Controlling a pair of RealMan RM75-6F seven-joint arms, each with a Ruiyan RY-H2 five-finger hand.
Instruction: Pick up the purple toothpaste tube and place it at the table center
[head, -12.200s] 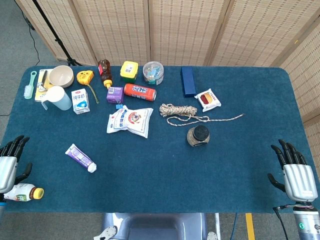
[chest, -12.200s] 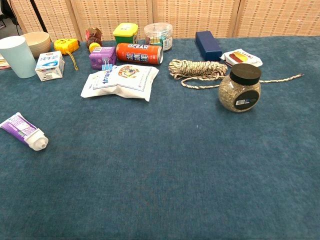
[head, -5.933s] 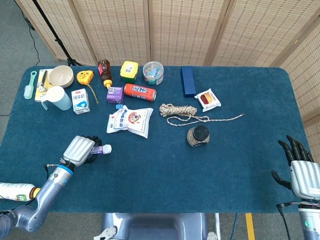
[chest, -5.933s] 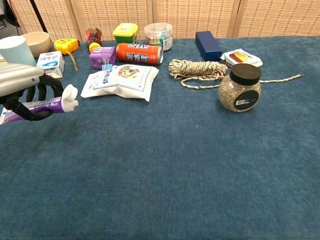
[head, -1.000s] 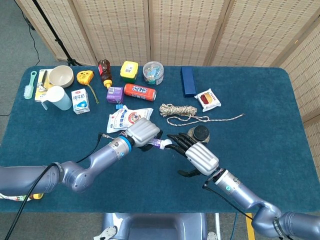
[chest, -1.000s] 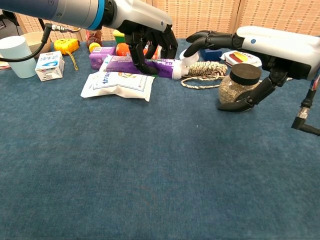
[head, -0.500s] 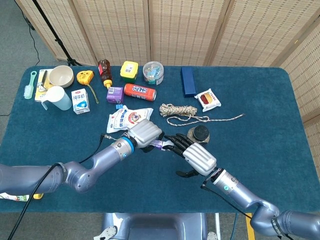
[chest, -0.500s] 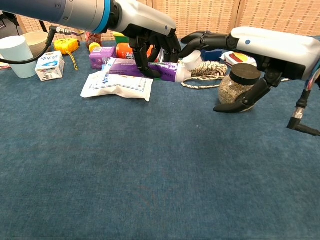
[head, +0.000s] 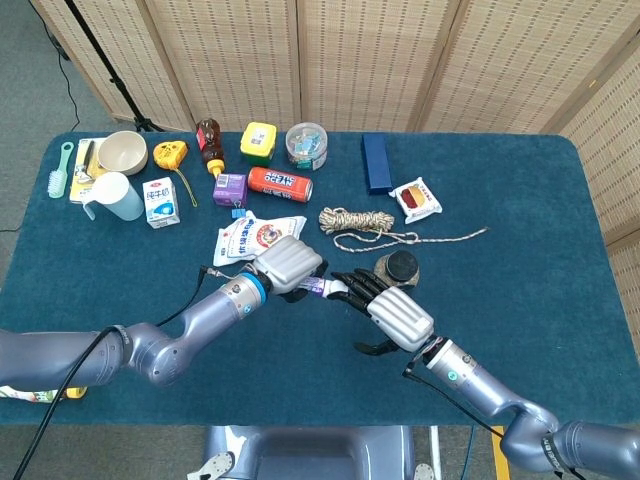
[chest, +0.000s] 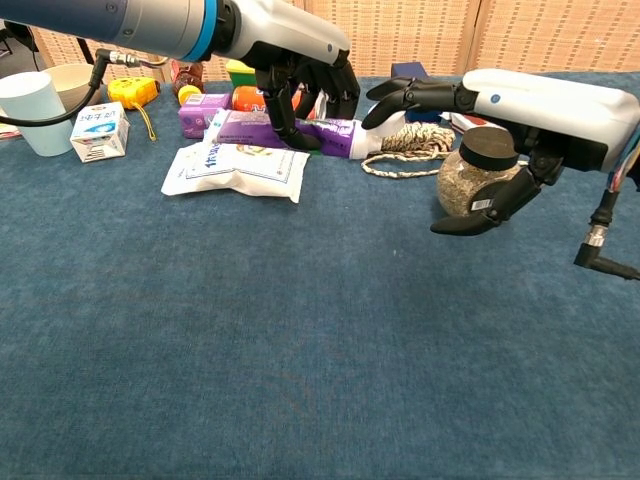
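Note:
My left hand (head: 290, 263) (chest: 300, 70) grips the purple toothpaste tube (chest: 290, 132) (head: 317, 287) from above and holds it level above the cloth near the table's middle, white cap (chest: 368, 141) pointing toward my right hand. My right hand (head: 397, 312) (chest: 500, 100) is open. Its dark fingers (chest: 405, 95) spread just above and beside the cap, and I cannot tell whether they touch it. Its thumb (chest: 470, 218) hangs low in front of the jar.
A black-lidded jar (chest: 470, 178) stands right under my right hand, with a coiled rope (chest: 410, 138) behind it. A white pouch (chest: 235, 165) lies below the tube. An orange can (head: 280, 183), purple box (head: 229, 188), milk carton (head: 160, 201) and cup (head: 118, 196) line the far left.
The tube has levelled out and its cap end has risen slightly. My right hand has shifted a little to the right and lower, its fingers still close to the cap.

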